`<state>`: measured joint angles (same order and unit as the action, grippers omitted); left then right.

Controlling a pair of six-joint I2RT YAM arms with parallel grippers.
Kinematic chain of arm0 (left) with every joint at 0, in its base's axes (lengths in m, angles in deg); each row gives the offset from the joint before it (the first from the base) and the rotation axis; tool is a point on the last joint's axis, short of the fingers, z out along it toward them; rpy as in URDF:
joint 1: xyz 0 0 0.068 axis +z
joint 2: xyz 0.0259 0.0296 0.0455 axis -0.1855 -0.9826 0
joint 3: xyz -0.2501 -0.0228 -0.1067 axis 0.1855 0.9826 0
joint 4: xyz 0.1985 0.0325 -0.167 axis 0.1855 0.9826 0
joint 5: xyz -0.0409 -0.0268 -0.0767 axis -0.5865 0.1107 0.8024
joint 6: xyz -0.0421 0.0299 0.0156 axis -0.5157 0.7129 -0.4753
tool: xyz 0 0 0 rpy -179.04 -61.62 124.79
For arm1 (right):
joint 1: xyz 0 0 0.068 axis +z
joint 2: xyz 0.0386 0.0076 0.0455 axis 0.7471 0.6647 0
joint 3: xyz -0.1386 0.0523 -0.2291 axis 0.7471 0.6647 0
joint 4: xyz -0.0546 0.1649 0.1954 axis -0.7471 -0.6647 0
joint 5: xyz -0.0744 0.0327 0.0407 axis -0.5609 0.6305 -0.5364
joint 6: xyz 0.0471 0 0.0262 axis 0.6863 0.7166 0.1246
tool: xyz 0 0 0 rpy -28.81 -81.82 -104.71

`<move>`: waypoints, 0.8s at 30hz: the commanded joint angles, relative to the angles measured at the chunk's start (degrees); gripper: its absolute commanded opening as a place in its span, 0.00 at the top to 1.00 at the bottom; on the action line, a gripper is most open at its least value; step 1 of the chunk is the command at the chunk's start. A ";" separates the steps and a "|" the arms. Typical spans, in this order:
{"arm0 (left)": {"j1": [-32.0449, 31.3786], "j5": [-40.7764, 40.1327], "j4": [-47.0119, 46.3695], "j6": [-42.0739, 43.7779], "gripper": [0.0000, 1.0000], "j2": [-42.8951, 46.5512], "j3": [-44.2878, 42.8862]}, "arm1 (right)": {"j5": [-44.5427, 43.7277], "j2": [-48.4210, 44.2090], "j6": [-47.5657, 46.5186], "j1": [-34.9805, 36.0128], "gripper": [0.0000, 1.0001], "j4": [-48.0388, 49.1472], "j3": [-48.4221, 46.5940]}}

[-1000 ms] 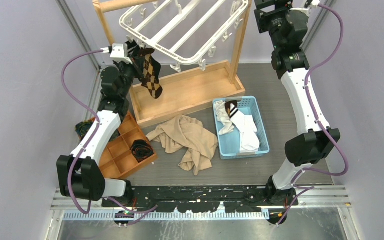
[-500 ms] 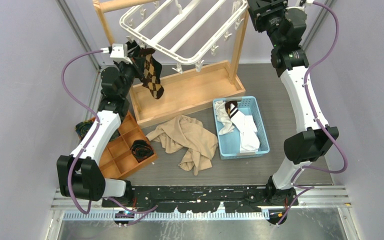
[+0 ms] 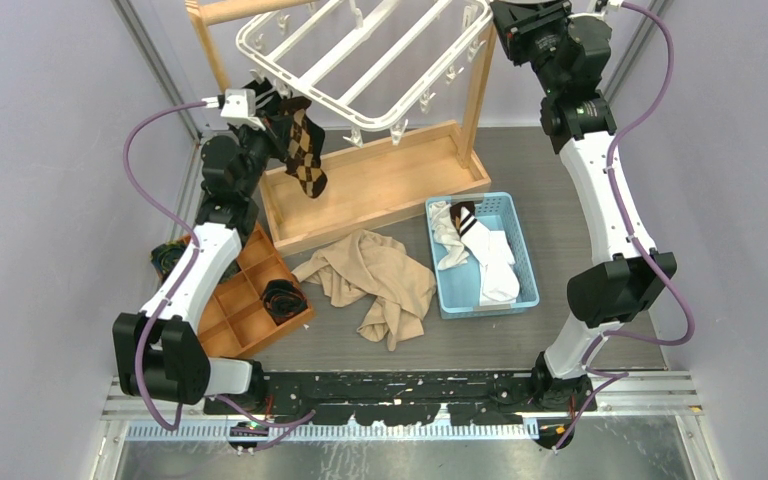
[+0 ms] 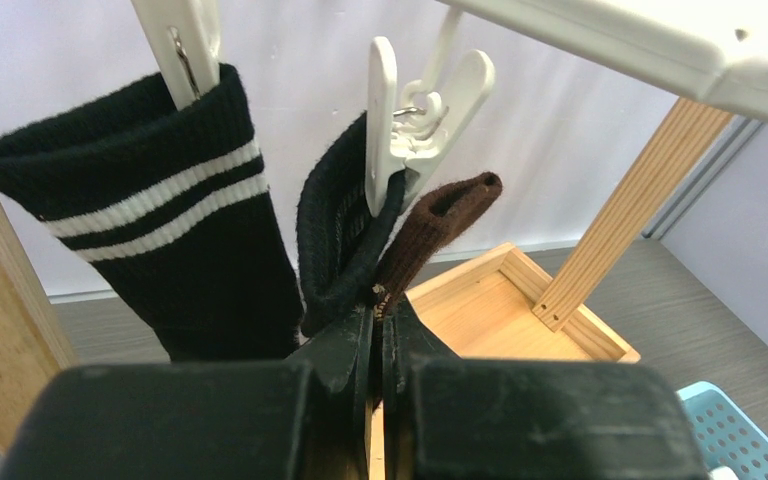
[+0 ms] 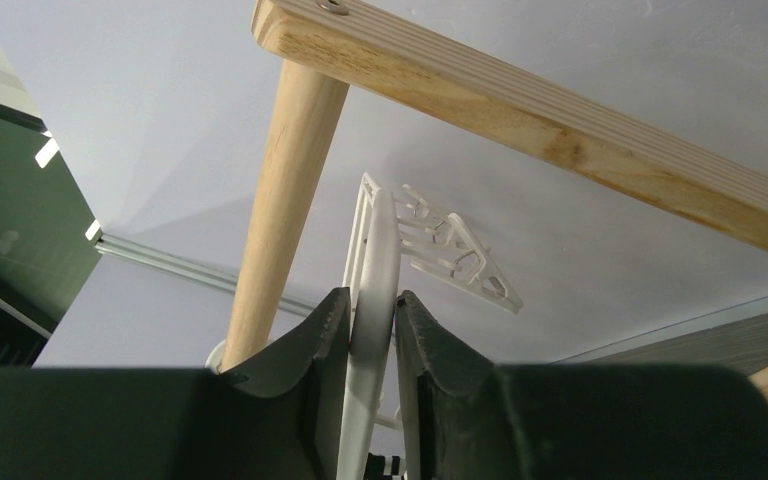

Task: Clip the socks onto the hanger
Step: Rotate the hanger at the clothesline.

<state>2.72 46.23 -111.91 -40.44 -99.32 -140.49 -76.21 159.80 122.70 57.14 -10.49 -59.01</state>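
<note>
While the left gripper (image 4: 378, 322) pinches a brown argyle sock (image 4: 430, 225) beneath a white clip (image 4: 400, 130), the right gripper (image 5: 371, 305) clamps the hanger (image 5: 379, 232) by its rim.

- The table (image 3: 560, 200) has a dark grey ribbed top and fills the middle of the top view, between pale walls at left and right.
- A light wooden stand (image 3: 380, 185) rests on it with a flat tray-like base, in the upper middle – the base is turned at a slant.
- A blue basket (image 3: 528, 262) stands right of centre, just below the lower right corner of the stand's base.
- A beige cloth (image 3: 380, 285) lies crumpled at the centre, touching the left side of the basket.
- A brown compartment box (image 3: 245, 275) sits at the lower left, near the cloth.
- A rolled dark sock (image 3: 167, 258) lies in the left part of the box – partly hidden by an arm.
</note>
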 commanded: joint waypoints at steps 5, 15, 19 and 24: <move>-0.26 6.35 -5.20 -0.74 1.00 6.80 3.66 | -0.23 -5.46 0.49 0.30 0.82 1.94 3.36; -1.17 11.81 -2.53 -0.10 1.00 14.73 8.77 | -1.13 -10.66 1.75 1.31 0.84 2.66 9.04; -1.35 12.42 0.10 0.42 1.00 17.94 9.89 | -1.49 -12.20 1.91 2.71 0.84 1.84 10.47; -1.76 12.40 4.55 2.90 1.00 21.29 10.73 | -2.27 -13.82 1.78 4.70 0.84 0.62 12.33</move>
<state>1.46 57.58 -109.76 -40.27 -80.94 -130.17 -78.65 149.44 123.83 59.76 -11.04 -47.53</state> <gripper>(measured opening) 0.021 0.245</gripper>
